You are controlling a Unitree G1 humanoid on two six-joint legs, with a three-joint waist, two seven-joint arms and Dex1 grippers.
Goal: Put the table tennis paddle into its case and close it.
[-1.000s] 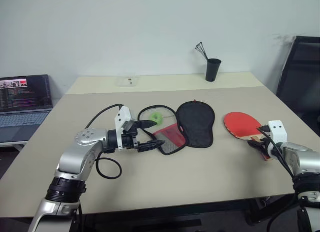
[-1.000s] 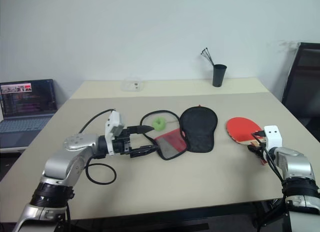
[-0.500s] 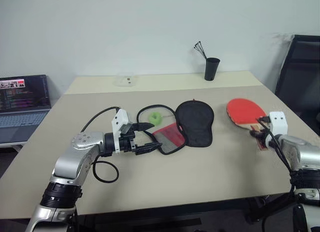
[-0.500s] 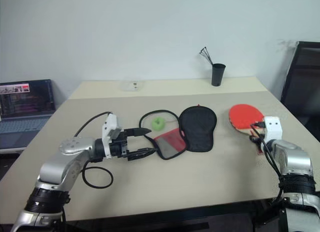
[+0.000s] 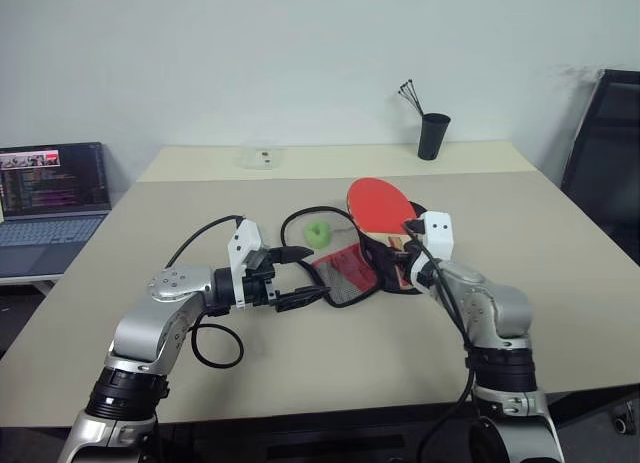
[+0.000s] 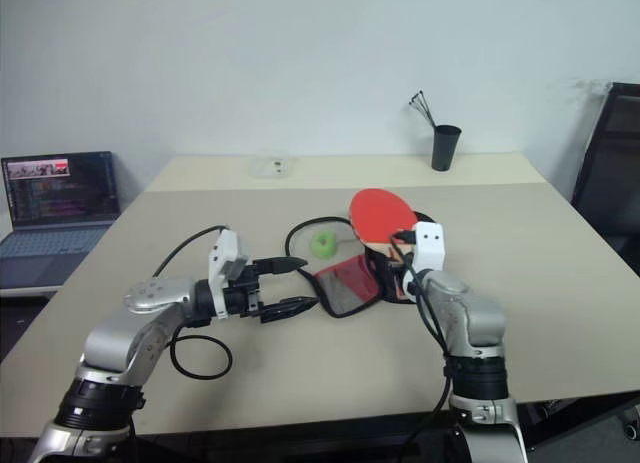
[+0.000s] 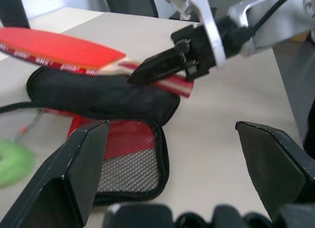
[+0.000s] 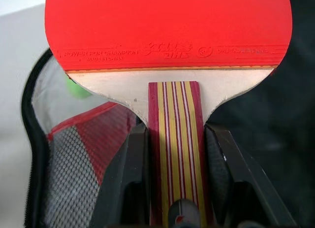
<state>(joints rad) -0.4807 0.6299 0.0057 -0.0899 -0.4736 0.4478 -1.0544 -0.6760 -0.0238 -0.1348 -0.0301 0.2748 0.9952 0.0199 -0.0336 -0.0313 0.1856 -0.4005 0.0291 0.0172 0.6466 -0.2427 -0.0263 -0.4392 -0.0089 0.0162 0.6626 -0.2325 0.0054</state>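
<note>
right fingers [image 8: 142, 188] grip paddle [image 5: 380, 205] handle, face pointing away; left fingers [image 7: 83, 164] wide.

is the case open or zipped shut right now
Open. The soft black and red zip case lies unfolded on the table, its red mesh half spread beside the black half, with the red-faced wooden-handled paddle held above it.
</note>
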